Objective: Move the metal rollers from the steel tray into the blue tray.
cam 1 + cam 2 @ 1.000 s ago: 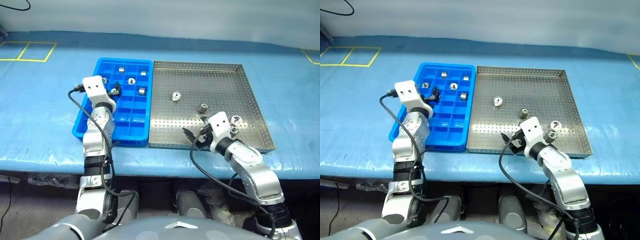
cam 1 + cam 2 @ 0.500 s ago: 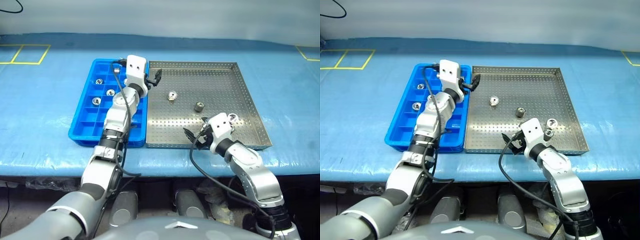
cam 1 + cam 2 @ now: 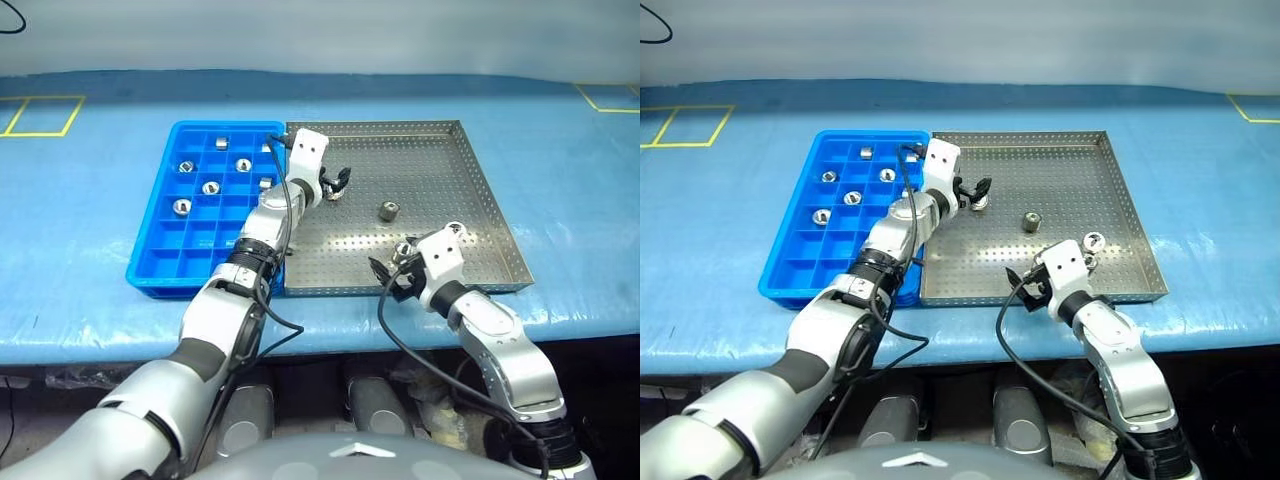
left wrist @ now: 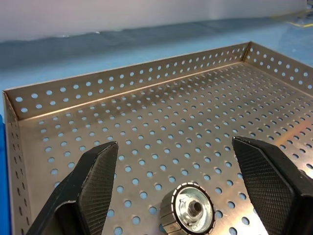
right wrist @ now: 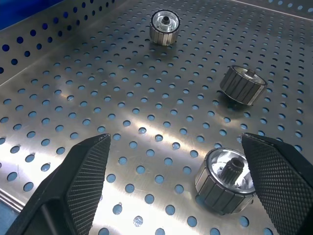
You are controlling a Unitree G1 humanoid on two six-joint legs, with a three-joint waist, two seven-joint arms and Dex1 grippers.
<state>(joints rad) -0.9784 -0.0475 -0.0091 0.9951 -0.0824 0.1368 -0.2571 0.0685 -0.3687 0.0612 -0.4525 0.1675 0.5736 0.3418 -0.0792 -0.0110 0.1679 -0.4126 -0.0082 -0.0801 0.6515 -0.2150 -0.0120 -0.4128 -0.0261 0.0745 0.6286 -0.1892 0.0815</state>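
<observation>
Four metal rollers lie loose on the steel tray [image 3: 440,170], and the one nearest the tray's blue-tray side [image 4: 188,210] sits just in front of the left claw [image 3: 973,190], between its two black fingers [image 4: 90,183] without touching either; the jaws stand wide around it. A second roller [image 3: 388,211] rests near the middle of the steel tray, apart from both claws. A third roller [image 5: 226,180] lies close to the right claw [image 3: 388,276], just inside its far finger [image 5: 279,176] and clear of the other finger, near the tray's front rim; this claw too is spread wide and holds nothing. Reaching from over the front of the blue tray [image 3: 150,262], the left arm stretches long and nearly straight across that tray's edge, its claw pointing slightly downward over the steel tray's perforated floor. Bent at the elbow, the right arm comes up from below the desk [image 3: 80,210] edge, with its claw low over the steel tray's front rim and aimed toward the middle roller. Several more rollers [image 3: 211,187] sit in separate compartments of the blue tray, in the half farther from the robot, and the blue tray stands touching the steel tray's side. No readable writing or label shows on the trays, rollers or claws.
</observation>
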